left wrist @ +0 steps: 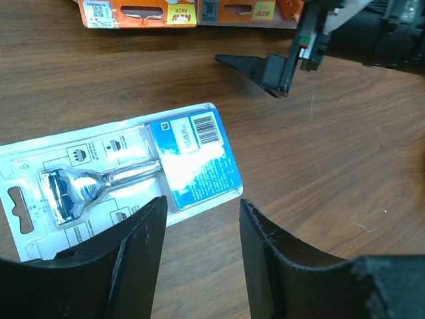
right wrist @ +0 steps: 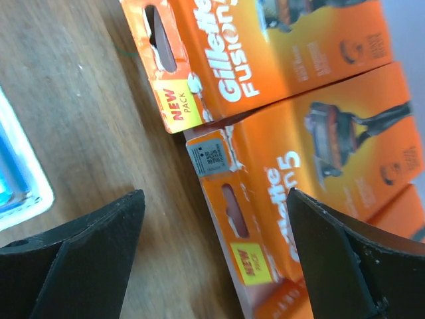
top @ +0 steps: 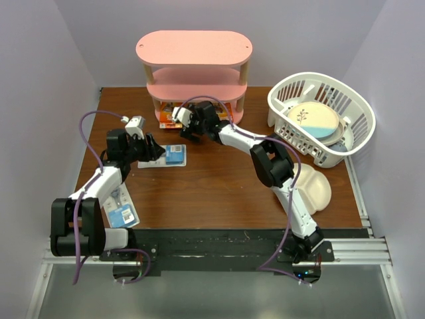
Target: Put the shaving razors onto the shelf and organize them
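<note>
your right gripper (right wrist: 214, 196) stood open over the orange packs (right wrist: 319, 153); your left gripper (left wrist: 200, 201) gaped empty by the blister card (left wrist: 133, 173).

Overhead camera faces the whole table (top: 219, 186); both close wrist views look down, sharing the orange packs (right wrist: 319, 60)

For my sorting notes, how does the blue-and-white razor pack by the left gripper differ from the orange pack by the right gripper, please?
The blue-and-white pack is a clear blister showing the real razor; the orange pack is card with a printed razor. The blue-and-white pack lies alone; the orange pack touches a second orange pack. The blue-and-white pack lies flat on the table, the orange pack on the shelf's bottom board, both with hang holes.
</note>
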Motion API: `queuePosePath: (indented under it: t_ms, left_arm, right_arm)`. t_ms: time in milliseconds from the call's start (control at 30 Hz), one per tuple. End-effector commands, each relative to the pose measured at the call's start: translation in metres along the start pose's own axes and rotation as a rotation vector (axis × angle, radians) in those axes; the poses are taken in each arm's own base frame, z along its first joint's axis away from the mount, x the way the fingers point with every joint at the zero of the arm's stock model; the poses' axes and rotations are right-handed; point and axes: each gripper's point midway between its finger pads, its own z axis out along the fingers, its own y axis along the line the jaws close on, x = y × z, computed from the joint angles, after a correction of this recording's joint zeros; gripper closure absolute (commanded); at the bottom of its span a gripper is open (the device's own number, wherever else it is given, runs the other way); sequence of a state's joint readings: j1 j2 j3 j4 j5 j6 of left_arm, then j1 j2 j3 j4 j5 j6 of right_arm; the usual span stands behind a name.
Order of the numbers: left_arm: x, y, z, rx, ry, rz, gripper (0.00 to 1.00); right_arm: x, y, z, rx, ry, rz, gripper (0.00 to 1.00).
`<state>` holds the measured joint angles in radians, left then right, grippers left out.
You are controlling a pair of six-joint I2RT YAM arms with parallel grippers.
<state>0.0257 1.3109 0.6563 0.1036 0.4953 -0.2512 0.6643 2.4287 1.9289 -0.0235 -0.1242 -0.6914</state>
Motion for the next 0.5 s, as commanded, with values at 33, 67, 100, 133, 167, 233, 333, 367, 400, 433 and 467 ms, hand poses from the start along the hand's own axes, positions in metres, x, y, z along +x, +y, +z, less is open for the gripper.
queuePosePath:
  t_ms: [33, 67, 100, 133, 167, 233, 333, 367, 400, 433, 467]
  left_arm:
    - [-0.013, -0.002, 0.0, 0.014, -0.032, 0.012, 0.48]
    - [-0.012, -0.003, 0.0, 0.016, -0.029, 0.012, 0.48]
    - [-0.012, -0.002, 0.0, 0.014, -0.031, 0.01, 0.48]
    - [-0.012, -0.002, -0.001, 0.016, -0.035, 0.011, 0.48]
    - [-0.012, -0.003, 0.0, 0.017, -0.034, 0.009, 0.48]
    - [-0.011, -0.003, 0.0, 0.018, -0.037, 0.005, 0.48]
    - [-0.01, -0.003, -0.001, 0.018, -0.042, 0.0, 0.48]
    - [-0.01, -0.004, -0.002, 0.022, -0.045, 0.001, 0.48]
    - [-0.008, -0.003, -0.002, 0.02, -0.043, -0.002, 0.48]
    - [-0.007, -0.005, -0.002, 0.023, -0.045, -0.003, 0.48]
    - [-0.007, -0.005, -0.003, 0.025, -0.046, -0.005, 0.48]
  right_arm:
    - [0.005, -0.012, -0.006, -0.013, 0.036, 0.046, 0.12]
    - [0.007, -0.012, -0.006, -0.016, 0.043, 0.048, 0.13]
    - [0.012, -0.008, -0.007, -0.023, 0.065, 0.051, 0.14]
    - [0.015, -0.008, -0.007, -0.021, 0.079, 0.052, 0.14]
    - [0.019, -0.007, -0.007, -0.021, 0.093, 0.055, 0.15]
    - [0.027, -0.005, -0.01, -0.027, 0.129, 0.058, 0.19]
    - [0.034, -0.001, -0.015, -0.037, 0.162, 0.059, 0.24]
    - [0.036, 0.0, -0.016, -0.039, 0.168, 0.057, 0.25]
    - [0.039, 0.003, -0.018, -0.045, 0.18, 0.056, 0.27]
    - [0.042, 0.004, -0.02, -0.047, 0.184, 0.058, 0.29]
    - [0.041, 0.005, -0.021, -0.048, 0.187, 0.058, 0.3]
